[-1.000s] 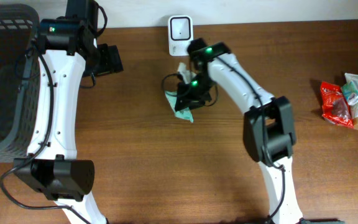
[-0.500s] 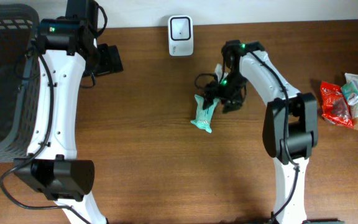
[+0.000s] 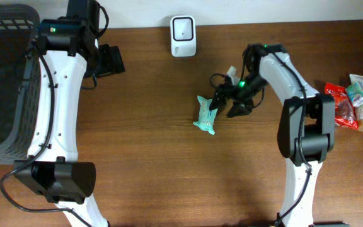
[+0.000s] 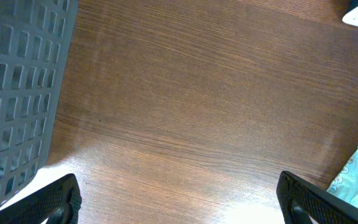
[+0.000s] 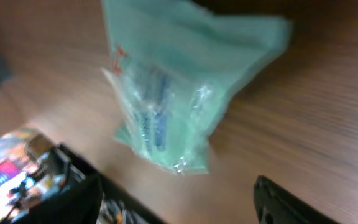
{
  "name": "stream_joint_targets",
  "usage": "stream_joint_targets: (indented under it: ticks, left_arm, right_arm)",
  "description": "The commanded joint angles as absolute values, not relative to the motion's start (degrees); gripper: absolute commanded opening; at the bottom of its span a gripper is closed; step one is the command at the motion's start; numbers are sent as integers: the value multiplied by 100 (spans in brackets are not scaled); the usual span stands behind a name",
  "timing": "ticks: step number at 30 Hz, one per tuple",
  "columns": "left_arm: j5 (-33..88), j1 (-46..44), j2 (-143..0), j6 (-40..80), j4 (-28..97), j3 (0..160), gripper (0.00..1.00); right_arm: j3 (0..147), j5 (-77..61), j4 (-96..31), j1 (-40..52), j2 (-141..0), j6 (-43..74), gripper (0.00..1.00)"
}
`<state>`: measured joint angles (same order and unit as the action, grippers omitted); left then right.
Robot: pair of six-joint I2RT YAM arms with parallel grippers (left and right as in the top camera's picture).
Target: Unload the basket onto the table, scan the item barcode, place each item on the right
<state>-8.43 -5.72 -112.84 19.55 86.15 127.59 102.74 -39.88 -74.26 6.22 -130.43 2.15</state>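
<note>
The green packet (image 3: 205, 115) lies on the table (image 3: 150, 183), out in front of the scanner (image 3: 183, 36) and a little toward the right arm's side, well apart from it. The right gripper (image 3: 227, 105) is farther from the scanner on that same side, just beside the packet. Its jaws are spread wide and grip nothing. The right wrist view is blurred, but the packet (image 5: 179, 87) seems to lie loose beyond the fingertips. The left gripper (image 3: 109, 61) hangs to the other side of the scanner, jaws wide and empty, near the grey basket (image 3: 5, 75). A heap of colourful packs (image 3: 351, 104) lies far from the scanner, at the table's edge beyond the right arm.
</note>
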Motion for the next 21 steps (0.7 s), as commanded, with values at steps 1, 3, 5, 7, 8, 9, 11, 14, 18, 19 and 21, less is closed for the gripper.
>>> stream_joint_targets:
  ticks: [1, 3, 5, 7, 8, 9, 11, 14, 18, 19, 21]
  left_arm:
    - [-884, -585, -11292, 1990, 8624, 12744, 99]
    - [-884, -585, -11290, 1990, 8621, 12744, 99]
    - [-884, -585, -11292, 1990, 8621, 12744, 99]
    - [-884, -585, -11292, 1990, 8621, 12744, 99]
    - [-884, -585, -11290, 1990, 8621, 12744, 99]
    - [-884, -585, -11292, 1990, 8621, 12744, 99]
    - [-884, -585, -11292, 1990, 8621, 12744, 99]
    - [-884, -585, -11292, 1990, 8624, 12744, 99]
    - [-884, -585, -11292, 1990, 8621, 12744, 99]
    - [-884, -585, -11292, 1990, 8621, 12744, 99]
    - [-884, -585, -11292, 1990, 8621, 12744, 99]
  right_arm:
    - [9609, -4742, -6783, 666, -12934, 222, 76]
    - [9303, -4746, -6340, 668, -12938, 425, 76]
    - [8986, -4742, -5778, 672, -12938, 768, 72]
    - [8748, -4742, -5271, 674, -12949, 917, 68]
    - [8678, -4744, -5070, 679, -12960, 956, 61]
    - [8650, -4744, -4945, 679, -12967, 1020, 53]
    - [8648, -4740, -4681, 676, -12969, 1151, 7]
    - [8866, -4501, -4748, 676, -12949, 1299, 4]
    - [10525, -1758, -6567, 838, -12720, 1559, 4]
    - [10975, -906, -7037, 926, -12720, 1739, 4]
    - [11555, 908, -7712, 1181, -12720, 2311, 4]
